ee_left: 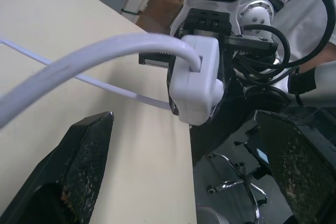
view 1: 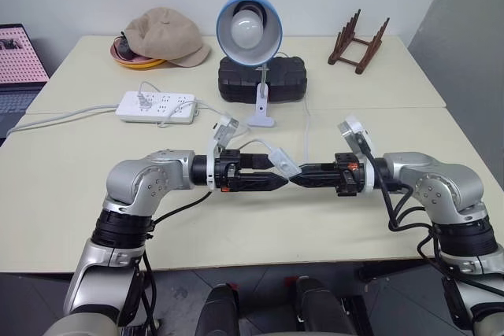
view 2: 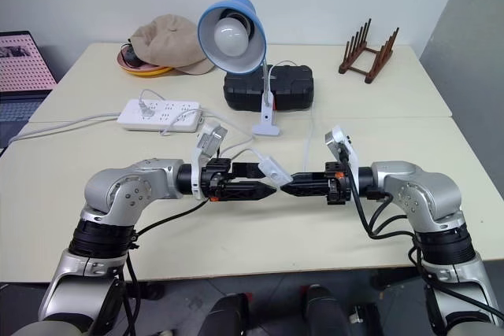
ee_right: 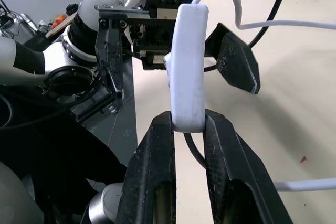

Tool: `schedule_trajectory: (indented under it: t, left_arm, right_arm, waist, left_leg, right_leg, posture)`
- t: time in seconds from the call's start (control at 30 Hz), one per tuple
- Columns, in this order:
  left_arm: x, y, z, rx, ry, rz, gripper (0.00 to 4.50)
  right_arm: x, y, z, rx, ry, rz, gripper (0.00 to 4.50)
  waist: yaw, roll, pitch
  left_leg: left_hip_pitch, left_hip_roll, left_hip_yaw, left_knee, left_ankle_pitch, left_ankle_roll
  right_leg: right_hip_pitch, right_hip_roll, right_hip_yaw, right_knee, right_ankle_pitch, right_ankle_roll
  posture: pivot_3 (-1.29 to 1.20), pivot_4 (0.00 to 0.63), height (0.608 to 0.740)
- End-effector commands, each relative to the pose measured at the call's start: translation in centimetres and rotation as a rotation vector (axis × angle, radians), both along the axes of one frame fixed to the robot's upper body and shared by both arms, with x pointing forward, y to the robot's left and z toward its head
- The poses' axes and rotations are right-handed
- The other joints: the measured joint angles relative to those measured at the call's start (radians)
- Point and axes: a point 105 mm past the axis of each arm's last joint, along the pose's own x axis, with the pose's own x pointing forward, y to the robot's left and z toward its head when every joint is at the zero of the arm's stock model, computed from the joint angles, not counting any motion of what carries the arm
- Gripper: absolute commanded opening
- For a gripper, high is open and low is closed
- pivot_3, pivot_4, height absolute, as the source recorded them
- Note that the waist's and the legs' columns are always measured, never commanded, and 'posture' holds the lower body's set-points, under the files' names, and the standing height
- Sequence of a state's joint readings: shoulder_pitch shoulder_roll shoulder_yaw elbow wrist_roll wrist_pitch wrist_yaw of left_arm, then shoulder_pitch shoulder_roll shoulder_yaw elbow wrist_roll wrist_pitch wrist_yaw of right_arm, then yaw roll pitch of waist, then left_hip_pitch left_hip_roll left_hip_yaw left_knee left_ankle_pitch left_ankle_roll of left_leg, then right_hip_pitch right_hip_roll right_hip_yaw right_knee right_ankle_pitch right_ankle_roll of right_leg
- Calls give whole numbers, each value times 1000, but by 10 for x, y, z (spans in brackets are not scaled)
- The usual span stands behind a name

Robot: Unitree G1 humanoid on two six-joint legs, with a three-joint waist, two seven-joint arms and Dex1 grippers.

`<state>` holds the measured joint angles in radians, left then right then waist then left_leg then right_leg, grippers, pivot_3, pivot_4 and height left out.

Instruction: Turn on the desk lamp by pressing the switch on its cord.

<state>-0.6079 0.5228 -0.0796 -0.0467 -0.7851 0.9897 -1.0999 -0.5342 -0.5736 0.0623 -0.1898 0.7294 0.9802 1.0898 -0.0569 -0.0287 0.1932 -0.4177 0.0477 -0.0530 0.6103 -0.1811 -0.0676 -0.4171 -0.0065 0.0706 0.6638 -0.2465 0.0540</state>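
Above the near edge of the counter (view 1: 71,218), the right end effector (ee_right: 188,121) is clamped tight on one end of the switch (ee_right: 189,66), holding it clear of the surface. The left end effector (view 1: 277,176) faces it tip to tip, spread wide, the switch standing between its fingers with nothing gripped. The switch looks light, rigid and smooth, so a narrow end-grip could let it pivot; pressure on the rocker is best squeezed from both faces. The cord (ee_left: 84,59) is thin and limp, gives no support, and loops back to the lamp (view 1: 250,25), which stands unlit further back on the counter, beside a power strip (view 1: 156,106).
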Motion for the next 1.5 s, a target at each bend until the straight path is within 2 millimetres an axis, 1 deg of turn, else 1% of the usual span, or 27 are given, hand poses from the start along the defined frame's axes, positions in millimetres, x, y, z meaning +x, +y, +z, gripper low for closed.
schedule_trajectory:
  t: [0.03, 0.27, 0.33, 0.37, 0.53, 0.63, 0.67, 0.83, 0.9, 0.93, 1.17, 1.27, 1.3, 1.33, 1.43, 1.5]
  left_arm:
    - [0, 0, 15, -26, -57, -3, 4500]
    - [1, 3, 17, -20, -70, -2, 4500]
    - [1, 4, 18, -20, -74, 2, 4126]
    - [2, 4, 19, -23, -73, 7, 4037]
    - [2, 5, 21, -32, -74, 4, 2943]
    - [3, 3, 21, -37, -74, 3, 2338]
    - [2, 3, 21, -39, -73, 0, 2210]
    - [-2, 4, 20, -36, -68, -19, 1094]
    - [-4, 6, 19, -31, -67, -26, 742]
    - [-5, 7, 18, -31, -66, -26, 635]
    - [-9, 9, 22, -61, -43, -32, 490]
    - [-3, 10, 18, -46, -29, 10, 478]
    - [-3, 11, 17, -47, -24, 15, 1177]
    - [-4, 12, 17, -47, -24, 17, 1218]
    - [-4, 18, 15, -25, -38, 40, 1775]
    - [-4, 25, 13, -10, -46, 76, 2162]
  right_arm:
    - [-9, 2, 8, 17, -24, 43, 362]
    - [-8, 3, 8, 11, -26, 47, 362]
    - [-8, 3, 8, 11, -27, 48, 362]
    - [-8, 3, 8, 10, -27, 48, 362]
    - [-9, 5, 5, 7, -24, 54, 362]
    - [-10, 6, 4, 3, -26, 61, 362]
    - [-11, 6, 4, 1, -26, 62, 362]
    - [-12, 7, 3, -2, -24, 67, 362]
    - [-13, 7, 2, -3, -23, 69, 362]
    - [-14, 7, 2, -3, -24, 68, 362]
    - [-12, 5, 5, -2, -30, 62, 362]
    - [-8, 5, 7, 2, -44, 54, 362]
    - [-7, 6, 8, 4, -48, 53, 362]
    - [-6, 6, 9, 4, -51, 53, 362]
    - [-2, 5, 12, 1, -62, 54, 362]
    - [2, 5, 13, 0, -69, 50, 362]
  waist:
    - [0, 0, 0]
    - [0, 0, 0]
    - [0, 0, 0]
    - [0, 0, 0]
    - [0, 0, 0]
    - [0, 0, 0]
    - [0, 0, 0]
    - [0, 0, 0]
    - [0, 0, 0]
    - [-1, 0, 0]
    - [0, 0, 0]
    - [0, 0, 0]
    - [0, 0, 0]
    - [0, 0, 0]
    - [-1, 0, 0]
    - [-2, 0, 0]
  left_leg:
    - [0, 0, 0, 0, 0, 0]
    - [0, 0, 0, 0, 0, 0]
    - [0, 0, 0, 0, 0, 0]
    - [0, 0, 0, 0, 0, 0]
    - [0, 0, 0, 0, 0, 0]
    - [0, 0, 0, 0, 0, 0]
    - [0, 0, 0, 0, 0, 0]
    - [0, 0, 0, 0, 0, 0]
    - [0, 0, 0, 0, 0, 0]
    - [0, 0, 0, 0, 0, 0]
    - [0, 0, 0, 0, 0, 0]
    - [0, 0, 0, 0, 0, 0]
    - [0, 0, 0, 0, 0, 0]
    - [0, 0, 0, 0, 0, 0]
    - [0, 0, 0, 0, 0, 0]
    - [0, 0, 0, 0, 0, 0]
  right_leg:
    - [0, 0, 0, 0, 0, 0]
    - [0, 0, 0, 0, 0, 0]
    - [0, 0, 0, 0, 0, 0]
    - [0, 0, 0, 0, 0, 0]
    - [0, 0, 0, 0, 0, 0]
    - [0, 0, 0, 0, 0, 0]
    - [0, 0, 0, 0, 0, 0]
    - [0, 0, 0, 0, 0, 0]
    - [0, 0, 0, 0, 0, 0]
    - [0, 0, 0, 0, 0, 0]
    - [0, 0, 0, 0, 0, 0]
    - [0, 0, 0, 0, 0, 0]
    - [0, 0, 0, 0, 0, 0]
    - [0, 0, 0, 0, 0, 0]
    - [0, 0, 0, 0, 0, 0]
    - [0, 0, 0, 0, 0, 0]
  posture:
    - [0, 150, 740]
    - [0, 150, 740]
    - [0, 150, 740]
    - [0, 150, 740]
    - [0, 150, 740]
    - [0, 150, 740]
    - [0, 150, 740]
    - [0, 150, 740]
    - [0, 150, 740]
    - [0, 150, 740]
    - [0, 150, 740]
    - [0, 150, 740]
    - [0, 150, 740]
    - [0, 150, 740]
    - [0, 150, 740]
    - [0, 150, 740]
